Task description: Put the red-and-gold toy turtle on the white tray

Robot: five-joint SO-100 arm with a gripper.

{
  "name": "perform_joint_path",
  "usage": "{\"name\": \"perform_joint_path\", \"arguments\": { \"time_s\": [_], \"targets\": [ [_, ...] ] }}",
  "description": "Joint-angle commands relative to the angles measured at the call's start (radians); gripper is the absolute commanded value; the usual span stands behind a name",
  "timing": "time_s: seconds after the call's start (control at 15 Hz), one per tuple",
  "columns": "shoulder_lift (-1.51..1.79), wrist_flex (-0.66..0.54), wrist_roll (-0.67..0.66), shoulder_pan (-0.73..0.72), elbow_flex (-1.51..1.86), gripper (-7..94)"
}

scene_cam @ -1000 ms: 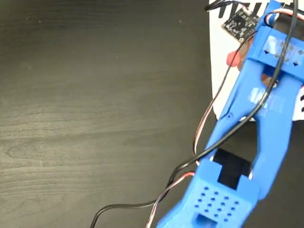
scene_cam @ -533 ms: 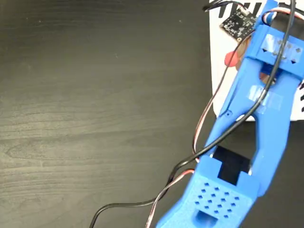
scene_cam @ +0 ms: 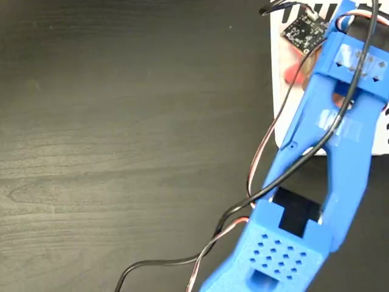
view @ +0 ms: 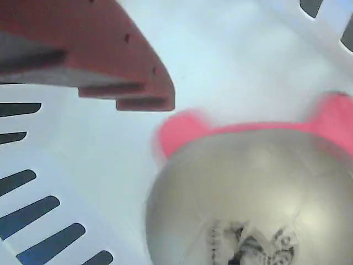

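Wrist view showed the turtle [view: 251, 193] over the tray [view: 83, 182], just below one red finger [view: 110, 61]. Turtle blurred, apparently just dropped. Jaws' state: cannot tell.

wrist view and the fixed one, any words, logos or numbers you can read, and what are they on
No text can be read in either view.
Gold domed shell of the red-and-gold toy turtle: a dark printed logo on top, too blurred to read.
Small black circuit board on the blue arm: tiny markings, too small to read.
White tray with dark edge stripes: stripes only, no lettering.
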Motion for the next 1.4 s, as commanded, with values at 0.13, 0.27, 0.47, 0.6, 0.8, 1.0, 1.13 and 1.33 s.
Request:
{"name": "perform_joint_path", "arguments": {
  "time_s": [0.13,0.27,0.47,0.6,0.8,1.0,1.13,1.33],
  "targets": [
    [0.044,0.005,0.002,0.006,-0.051,54],
    [0.054,0.005,0.002,0.006,-0.051,53],
    [0.101,0.005,0.006,0.006,-0.052,27],
    [0.135,0.005,0.014,0.003,-0.057,4],
    [0.224,0.005,0.037,-0.012,-0.057,0],
    [0.482,-0.094,0.009,-0.074,0.104,0],
    [0.746,-0.252,-0.023,-0.155,0.347,0],
    [1.118,-0.446,-0.097,-0.350,0.726,0]
  ]
}}
